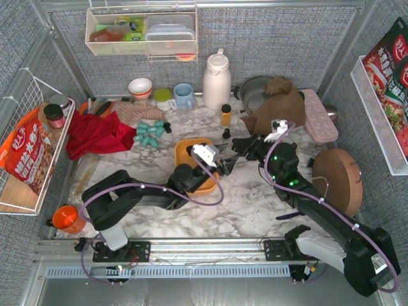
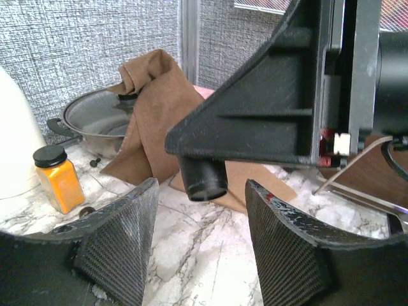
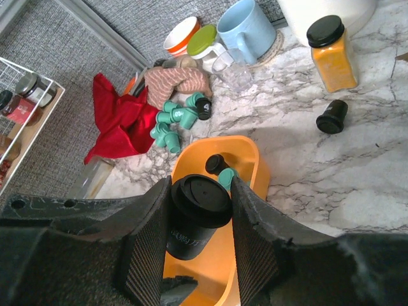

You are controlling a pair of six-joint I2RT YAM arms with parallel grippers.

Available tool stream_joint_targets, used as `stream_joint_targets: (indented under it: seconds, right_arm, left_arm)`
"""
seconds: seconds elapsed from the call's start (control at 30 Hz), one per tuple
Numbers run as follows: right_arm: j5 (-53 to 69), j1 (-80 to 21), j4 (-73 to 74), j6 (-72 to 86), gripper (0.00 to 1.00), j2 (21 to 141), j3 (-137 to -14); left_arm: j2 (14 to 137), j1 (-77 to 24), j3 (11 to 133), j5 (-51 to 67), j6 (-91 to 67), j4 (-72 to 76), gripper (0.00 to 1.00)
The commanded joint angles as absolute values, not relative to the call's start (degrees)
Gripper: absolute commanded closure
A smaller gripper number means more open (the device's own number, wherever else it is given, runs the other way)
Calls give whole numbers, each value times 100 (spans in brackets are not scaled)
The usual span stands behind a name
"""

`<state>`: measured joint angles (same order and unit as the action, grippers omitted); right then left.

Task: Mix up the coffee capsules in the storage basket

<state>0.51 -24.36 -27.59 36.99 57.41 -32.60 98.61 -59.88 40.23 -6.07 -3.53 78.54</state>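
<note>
Two coffee capsules (image 3: 217,164) lie inside storage basket (image 3: 254,152). Right fingers (image 3: 150,236) beside basket pinch black capsule (image 3: 201,213). Left fingers (image 2: 121,245) spread, empty, at basket's right edge, right arm (image 2: 274,95) close ahead. Teal capsule pile (image 3: 175,121) outside basket, far-left, beside red cloth (image 3: 121,124).

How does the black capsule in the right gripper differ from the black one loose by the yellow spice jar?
The gripped capsule sits clamped between the right gripper's fingers; the loose capsule is untouched. The gripped capsule hangs in the air beside the orange basket; the loose capsule rests on the marble table outside it. Both are black and cup-shaped.
</note>
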Motion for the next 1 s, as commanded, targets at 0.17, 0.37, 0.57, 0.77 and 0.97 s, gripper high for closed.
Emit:
stream_joint_targets:
  seconds: [0.17, 0.37, 0.57, 0.77, 0.97]
  right_arm:
    - [83, -2655, -2971, 3535, 61, 5854, -3301]
    - [83, -2715, -2959, 3503, 61, 5879, -3329]
    - [156, -2769, -3029, 3611, 61, 6039, -3353]
    - [213, -2786, -3092, 3736, 60, 6139, -3371]
    - [225, -2792, -3028, 3783, 57, 6142, -3398]
  left_arm:
    - [9879, -5985, 4157, -1176, -138, 8148, 36]
    - [9892, -5988, 4140, -1138, -189, 8060, 40]
    - [9938, -5986, 4189, -1034, -249, 8086, 53]
    - [9950, -5985, 4205, -963, -347, 7954, 68]
    - [9864, -5985, 4113, -1014, -344, 7901, 76]
